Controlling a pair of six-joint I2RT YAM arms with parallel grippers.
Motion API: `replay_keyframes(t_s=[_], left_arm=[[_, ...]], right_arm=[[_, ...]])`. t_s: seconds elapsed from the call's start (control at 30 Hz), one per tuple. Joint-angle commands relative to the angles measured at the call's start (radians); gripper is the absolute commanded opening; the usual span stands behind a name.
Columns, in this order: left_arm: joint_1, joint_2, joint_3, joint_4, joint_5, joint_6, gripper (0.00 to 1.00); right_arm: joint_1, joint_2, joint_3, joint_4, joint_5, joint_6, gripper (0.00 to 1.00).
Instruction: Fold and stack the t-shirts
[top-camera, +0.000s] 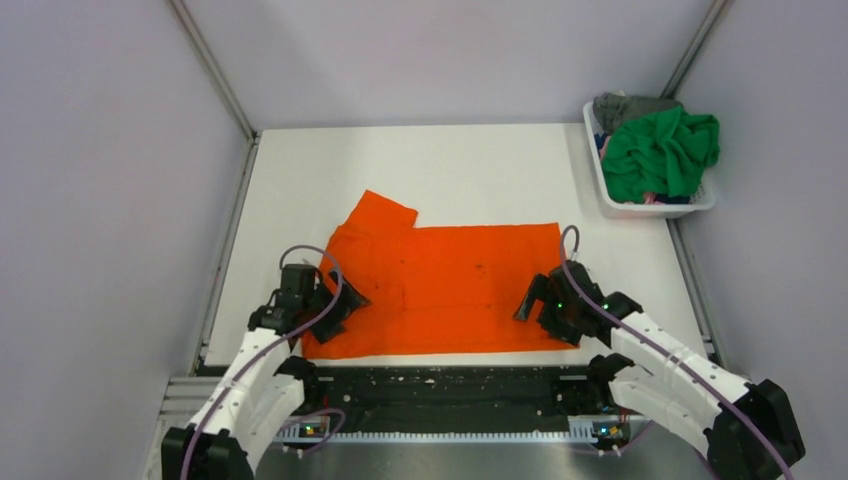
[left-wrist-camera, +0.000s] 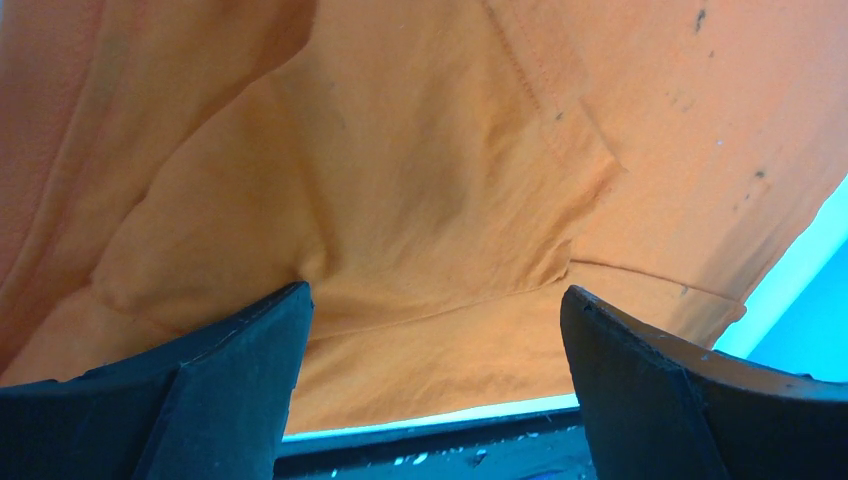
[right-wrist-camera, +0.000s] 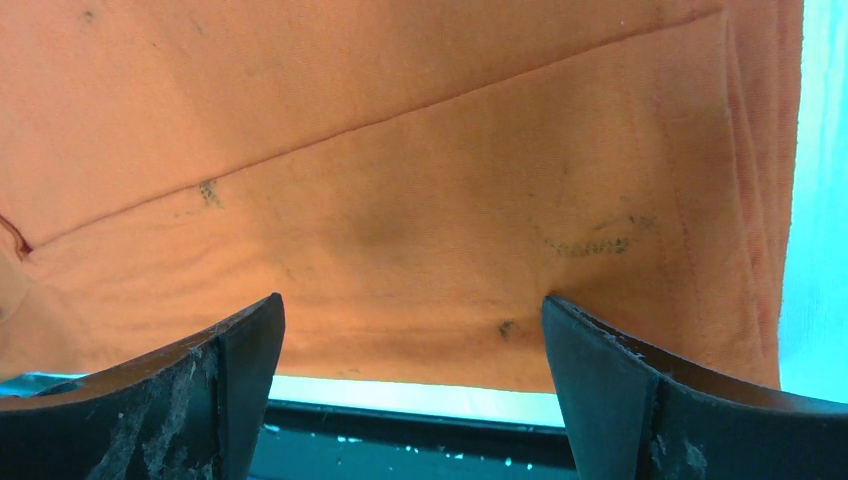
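A bright orange t-shirt (top-camera: 440, 285) with small dark specks lies spread flat on the white table, one sleeve sticking out at its far left. My left gripper (top-camera: 340, 305) hovers open over the shirt's near left corner; the wrist view shows wrinkled orange cloth (left-wrist-camera: 420, 200) between the spread fingers (left-wrist-camera: 240, 380), nothing gripped. My right gripper (top-camera: 535, 300) stands open over the near right corner, with the shirt's hem (right-wrist-camera: 450, 340) between its fingers (right-wrist-camera: 610, 380). A green t-shirt (top-camera: 660, 150) and a grey one (top-camera: 625, 105) are heaped in the basket.
The white slatted basket (top-camera: 655, 208) stands at the table's far right corner. The table's near edge (top-camera: 440, 358) meets a black rail just below the shirt. Grey walls with metal posts close in both sides and the back.
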Motion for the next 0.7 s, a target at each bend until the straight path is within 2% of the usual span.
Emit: replay_keyframes(t_s=[0.0, 0.13, 0.27, 0.4, 0.47, 0.6, 0.67], left_arm=[[-0.001, -0.140, 0.021, -0.243, -0.060, -0.019, 0.99], [-0.001, -0.220, 0.049, -0.167, -0.063, -0.006, 0.99], [-0.001, -0.147, 0.188, -0.084, -0.092, 0.051, 0.99], [-0.001, 0.044, 0.343, 0.052, -0.069, 0.140, 0.99], [-0.001, 0.198, 0.422, 0.127, -0.064, 0.174, 0.99], [0.001, 0.511, 0.672, 0.127, -0.100, 0.263, 0.99], [0.001, 0.683, 0.812, 0.102, -0.075, 0.320, 0.99]], right_arm=[[0.030, -0.022, -0.012, -0.144, 0.015, 0.007, 0.99], [0.029, -0.101, 0.026, -0.074, 0.027, -0.058, 0.99], [0.029, -0.156, 0.133, 0.030, 0.109, -0.121, 0.99], [0.029, -0.159, 0.200, 0.165, 0.247, -0.163, 0.99], [0.029, -0.130, 0.235, 0.208, 0.309, -0.213, 0.99], [0.024, 0.001, 0.312, 0.188, 0.447, -0.257, 0.99], [0.010, 0.073, 0.343, 0.187, 0.449, -0.271, 0.99]])
